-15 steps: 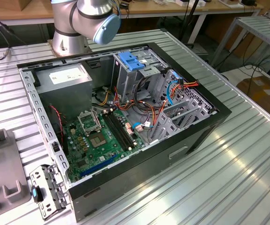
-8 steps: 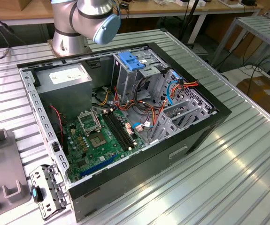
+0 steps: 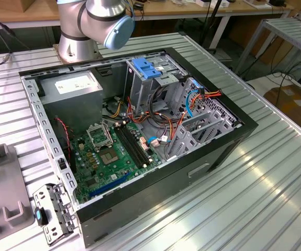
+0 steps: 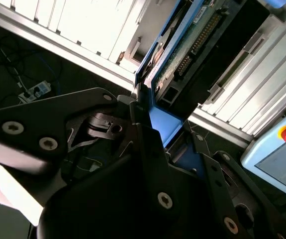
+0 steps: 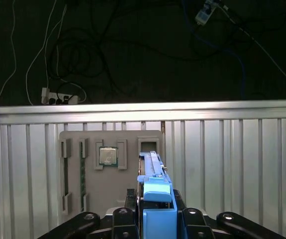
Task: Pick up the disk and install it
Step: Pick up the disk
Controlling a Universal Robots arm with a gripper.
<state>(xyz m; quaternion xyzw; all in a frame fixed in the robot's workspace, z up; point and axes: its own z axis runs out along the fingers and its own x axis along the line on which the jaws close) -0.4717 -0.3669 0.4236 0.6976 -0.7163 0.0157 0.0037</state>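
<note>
Gripper [image 5: 155,203] clenched on blue-railed disk [image 5: 151,167]; second wrist view adds its likely circuit-board underside [image 4: 182,55]; exterior view: black computer case [image 3: 140,209] holds green motherboard [image 3: 113,151].

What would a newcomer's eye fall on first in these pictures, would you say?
Probably the open computer case on the slatted table in the exterior view, its green motherboard bare. Next, in the first wrist view, the gripper shut on the disk, blue rail edge-on, with a grey tray beyond it.
</note>
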